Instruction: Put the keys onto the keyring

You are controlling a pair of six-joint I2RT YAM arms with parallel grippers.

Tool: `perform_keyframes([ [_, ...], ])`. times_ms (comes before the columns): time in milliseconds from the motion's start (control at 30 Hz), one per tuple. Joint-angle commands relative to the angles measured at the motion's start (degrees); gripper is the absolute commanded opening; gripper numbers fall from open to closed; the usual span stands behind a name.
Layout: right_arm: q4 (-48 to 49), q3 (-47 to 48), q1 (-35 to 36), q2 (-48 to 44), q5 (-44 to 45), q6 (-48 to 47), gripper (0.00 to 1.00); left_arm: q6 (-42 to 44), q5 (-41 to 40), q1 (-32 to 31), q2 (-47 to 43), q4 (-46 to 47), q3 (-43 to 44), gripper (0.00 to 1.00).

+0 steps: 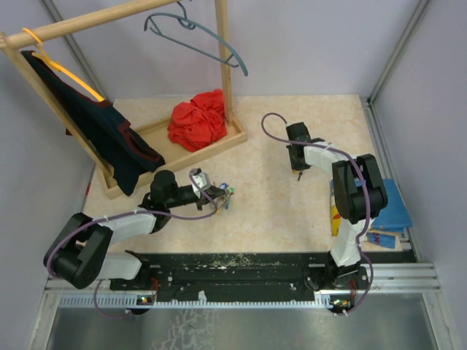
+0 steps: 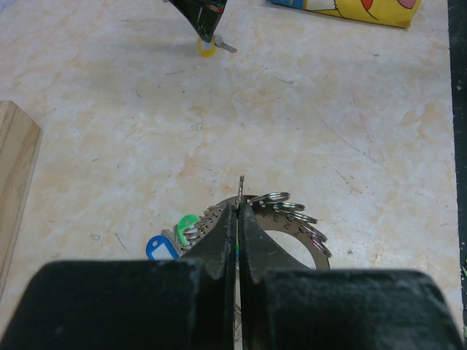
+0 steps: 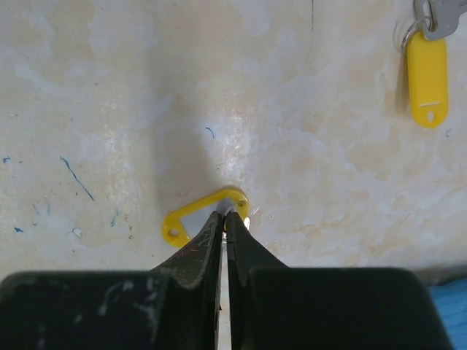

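Top view: left hand [image 1: 216,192] on keyring [image 1: 225,195], right hand [image 1: 298,173] well right of it; left wrist: that hand pinched tight on keyring's rim; right wrist: other hand clamped on yellow-tagged key [image 3: 201,217], so best carry it over level, keyring braced steady.

Red cloth [image 1: 198,120] on rack base [image 1: 155,133]; grey hanger [image 1: 191,25] & dk garment [image 1: 109,138] hung.

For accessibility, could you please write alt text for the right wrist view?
Right gripper shut on a yellow plastic key tag, beige marbled table beneath; a second yellow-tagged metal key lies apart, upper right.
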Motion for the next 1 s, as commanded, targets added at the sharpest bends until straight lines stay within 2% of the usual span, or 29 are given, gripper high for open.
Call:
perform_keyframes([
  [0,-0.7,1.9,0.6,-1.3,0.3,0.1,0.01,0.6,0.3,-0.3,-0.4,-0.3,1.2,0.0],
  [300,-0.3,-0.4,2.8,-9.1,-7.9,-3.8,0.0,1.4,0.0,-0.3,-0.6,-0.4,1.0,0.0],
  [533,4.5,-5.5,3.1,-19.8,-23.1,-9.5,0.0,1.7,0.1,-0.3,-0.8,-0.4,0.9,0.0],
  [667,9.6,-10.5,4.2,-26.2,-33.6,-16.3,0.0,1.8,0.6,-0.3,-1.2,-0.4,0.8,0.0],
  [800,13.5,-13.6,5.9,-31.8,-36.4,-18.1,0.0,2.1,1.1,-0.3,-1.4,0.0,0.5,0.0],
  [967,16.3,-14.4,9.7,-33.9,-41.3,-19.5,0.0,2.4,2.5,-0.3,-1.4,0.2,0.4,0.0],
])
